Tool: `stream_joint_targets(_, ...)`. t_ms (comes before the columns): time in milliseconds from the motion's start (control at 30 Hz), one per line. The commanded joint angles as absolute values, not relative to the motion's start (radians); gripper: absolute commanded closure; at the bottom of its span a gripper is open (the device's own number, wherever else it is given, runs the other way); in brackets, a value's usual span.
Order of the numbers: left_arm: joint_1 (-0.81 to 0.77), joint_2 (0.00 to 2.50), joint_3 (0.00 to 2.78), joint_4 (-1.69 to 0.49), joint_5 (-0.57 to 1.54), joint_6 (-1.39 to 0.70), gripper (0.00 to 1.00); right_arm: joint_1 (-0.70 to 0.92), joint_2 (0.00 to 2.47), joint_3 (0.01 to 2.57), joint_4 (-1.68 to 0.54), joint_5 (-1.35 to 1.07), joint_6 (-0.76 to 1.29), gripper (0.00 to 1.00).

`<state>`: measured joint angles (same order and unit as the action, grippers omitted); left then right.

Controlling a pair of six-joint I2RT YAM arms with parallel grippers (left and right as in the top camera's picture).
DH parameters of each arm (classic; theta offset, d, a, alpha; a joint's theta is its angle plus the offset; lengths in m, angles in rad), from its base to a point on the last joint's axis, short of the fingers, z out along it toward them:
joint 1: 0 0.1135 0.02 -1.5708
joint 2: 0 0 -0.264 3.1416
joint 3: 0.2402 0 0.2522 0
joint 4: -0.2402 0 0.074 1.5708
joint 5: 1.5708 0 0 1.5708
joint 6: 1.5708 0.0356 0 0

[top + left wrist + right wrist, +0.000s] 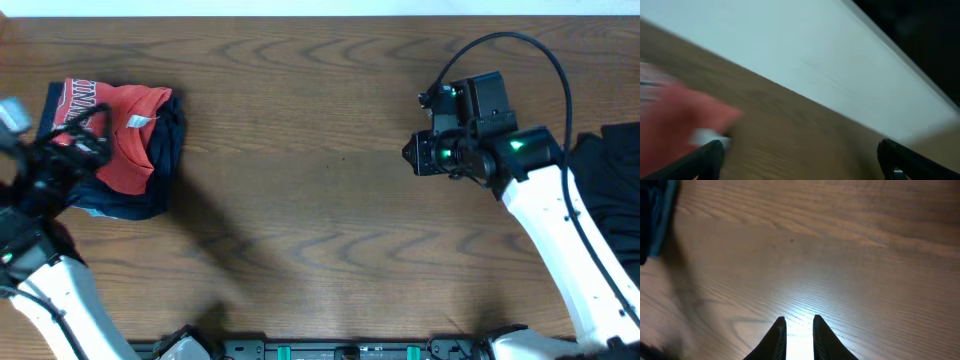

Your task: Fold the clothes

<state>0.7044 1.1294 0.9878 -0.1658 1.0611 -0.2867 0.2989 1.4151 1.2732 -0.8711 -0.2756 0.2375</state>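
Bench (330,150), brown wood grain, bare across its middle. Clothes sit at its two ends, well apart. At the far left a coral-red T-shirt (135,150) lies gathered into a compact packet on top of a navy garment (160,195), whose edges show below and to the right of it. Part of the white lettering (85,97) shows on the shirt's upper left, and the neck label (137,121) faces up. A black garment (612,165) lies heaped at the right edge, partly out of frame. Left pincer (805,160) hangs over the shirt's left side with its jaws wide apart and nothing between them. The left wrist view is blurred, so I cannot tell whether one tip touches the cloth. Right pincer (799,335) hovers over bare wood right of centre, near the black heap, its jaws almost together with only a slim gap, gripping nothing. All three pieces look like light, limp fabric that would sag, crease and slide layer over layer. My judgement is that a firm pinch at a hem corner or shoulder seam, catching one garment only, is the best hold. A pinch mid-panel would likely bunch the fabric, and pulling on the coral packet might drag the navy piece along.
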Motion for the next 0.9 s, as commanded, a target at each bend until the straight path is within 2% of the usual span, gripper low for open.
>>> stream_joint_targets(0, 0.595, 1.082, 1.006, -0.169, 1.222, -0.25, 0.02, 0.336, 1.283, 1.276, -0.871, -0.229, 0.27, 0.82)
stream_joint_targets(267, 0.293, 0.979, 1.014, -0.196, 0.83, -0.23, 0.02, 0.386, 1.046, 1.276, -0.883, -0.187, 0.27, 0.78)
stream_joint_targets(400, 0.137, 0.947, 1.027, -0.358, 0.646, -0.143, 0.02, 0.387, 0.971, 1.276, -0.916, -0.187, 0.268, 0.77)
stream_joint_targets(533, -0.015, 0.914, 1.034, -0.596, 0.322, -0.04, 0.02, 0.387, 0.934, 1.276, -0.983, -0.187, 0.228, 0.71)
stream_joint_targets(633, -0.1, 0.875, 1.034, -0.733, 0.18, -0.037, 0.02, 0.387, 0.925, 1.276, -1.031, -0.187, 0.184, 0.59)
stream_joint_targets(700, -0.128, 0.847, 1.034, -0.797, 0.17, -0.037, 0.02, 0.387, 0.926, 1.276, -1.047, -0.187, 0.177, 0.45)
stream_joint_targets(733, -0.133, 0.835, 1.034, -0.823, 0.17, -0.037, 0.02, 0.387, 0.927, 1.276, -1.05, -0.187, 0.178, 0.32)
stream_joint_targets(767, -0.135, 0.825, 1.034, -0.848, 0.17, -0.037, 0.02, 0.387, 0.927, 1.276, -1.052, -0.188, 0.178, 0.12)
stream_joint_targets(800, -0.135, 0.815, 1.034, -0.876, 0.167, -0.037, 0.02, 0.387, 0.927, 1.276, -1.052, -0.188, 0.178, 0.01)
stream_joint_targets(867, -0.134, 0.808, 1.034, -0.921, 0.141, -0.037, 0.02, 0.387, 0.928, 1.276, -1.052, -0.188, 0.178, 0.01)
